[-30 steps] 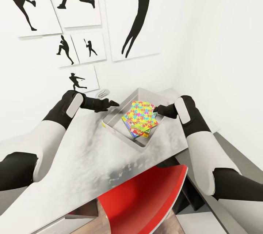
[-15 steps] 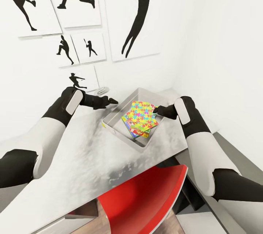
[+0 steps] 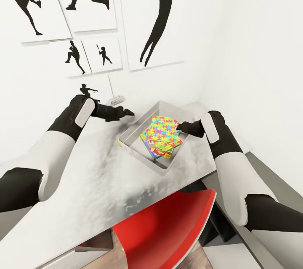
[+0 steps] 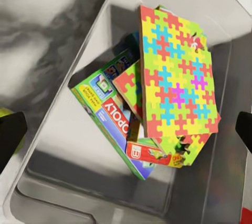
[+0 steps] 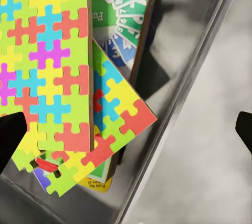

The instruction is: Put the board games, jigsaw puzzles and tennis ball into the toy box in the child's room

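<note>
Head view. The toy box [image 3: 134, 147] sits on the table [image 3: 92, 185] near the wall corner, at about 12 o'clock from the red chair [image 3: 164, 227]. Inside it lies a tilted stack: two jigsaw puzzles [image 3: 163, 133] on top, board games [image 3: 156, 150] beneath, their edges showing at the stack's 6 o'clock side.

The left gripper [image 3: 127, 112] hangs over the table at 10 o'clock from the box, just outside its rim. In the left wrist view its dark fingertips [image 4: 11, 135] stand wide apart at the frame edges, with nothing between them, above the box and the puzzles [image 4: 176, 84].

The right gripper [image 3: 180, 126] is at the box's 3 o'clock rim, close to the puzzle stack. Its fingertips [image 5: 10, 134] are likewise spread and hold nothing.

Silhouette pictures [image 3: 155, 17] hang on the wall.
</note>
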Robot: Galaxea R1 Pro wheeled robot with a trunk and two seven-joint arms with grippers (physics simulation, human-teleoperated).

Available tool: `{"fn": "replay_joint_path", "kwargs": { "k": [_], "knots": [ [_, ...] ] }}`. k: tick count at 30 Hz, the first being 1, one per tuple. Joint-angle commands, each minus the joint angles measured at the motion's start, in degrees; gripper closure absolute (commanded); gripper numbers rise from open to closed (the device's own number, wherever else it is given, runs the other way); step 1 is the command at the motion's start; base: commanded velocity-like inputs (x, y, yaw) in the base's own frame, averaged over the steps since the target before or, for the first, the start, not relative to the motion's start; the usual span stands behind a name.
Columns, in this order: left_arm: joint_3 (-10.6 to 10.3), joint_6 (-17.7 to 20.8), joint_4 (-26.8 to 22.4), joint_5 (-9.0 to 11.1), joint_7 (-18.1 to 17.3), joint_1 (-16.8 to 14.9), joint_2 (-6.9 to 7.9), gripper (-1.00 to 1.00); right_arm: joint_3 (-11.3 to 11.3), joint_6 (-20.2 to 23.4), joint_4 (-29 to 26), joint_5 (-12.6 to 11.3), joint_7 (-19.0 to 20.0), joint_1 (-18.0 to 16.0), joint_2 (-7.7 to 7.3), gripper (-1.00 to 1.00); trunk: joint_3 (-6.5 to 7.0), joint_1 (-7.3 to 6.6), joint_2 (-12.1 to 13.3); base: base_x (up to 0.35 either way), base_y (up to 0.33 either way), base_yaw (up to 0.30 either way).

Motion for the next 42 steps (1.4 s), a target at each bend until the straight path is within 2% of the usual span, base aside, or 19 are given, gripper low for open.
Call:
{"fn": "replay_joint_path", "kwargs": {
  "k": [1,12,28,30,36,42],
  "knots": [
    [-0.2,0.0,0.0,-0.6,-0.2,-0.3,0.02,-1.0,-0.2,0.1,0.0,-0.6,-0.6,0.0,0.06,-1.0,-0.1,0.03,-0.1,0.0,0.0,0.0],
    [-0.2,0.0,0.0,-0.6,1.6,-0.6,-0.1,-1.0,-0.2,0.1,-0.1,-0.6,-0.6,0.0,0.03,-1.0,-0.1,0.03,-0.1,0.0,0.0,0.0],
    [-0.5,-0.4,0.4,-0.5,8.2,-0.6,-0.48,-1.0,-0.3,0.1,-0.1,-0.6,-0.4,0.0,-0.03,-1.0,-0.1,0.03,-0.1,0.0,0.0,0.0],
    [-0.8,-0.5,0.5,-0.5,8.7,-0.6,-0.48,-1.0,-0.3,0.1,-0.1,-0.6,-0.4,0.0,-0.03,-1.0,-0.1,0.03,-0.1,0.0,0.0,0.0],
    [-3.8,-0.7,0.6,-0.4,9.4,-0.6,-0.49,-1.0,-0.3,0.1,-0.1,-0.6,-0.4,0.0,-0.03,-1.0,-0.1,0.03,-0.1,0.0,0.0,0.0],
    [-4.9,-0.8,0.6,-0.4,9.5,-0.6,-0.56,-1.0,-0.4,0.1,-0.1,-0.6,-0.3,0.0,-0.12,-1.0,-0.1,0.03,-0.1,0.0,0.0,0.0]
  ]
}}
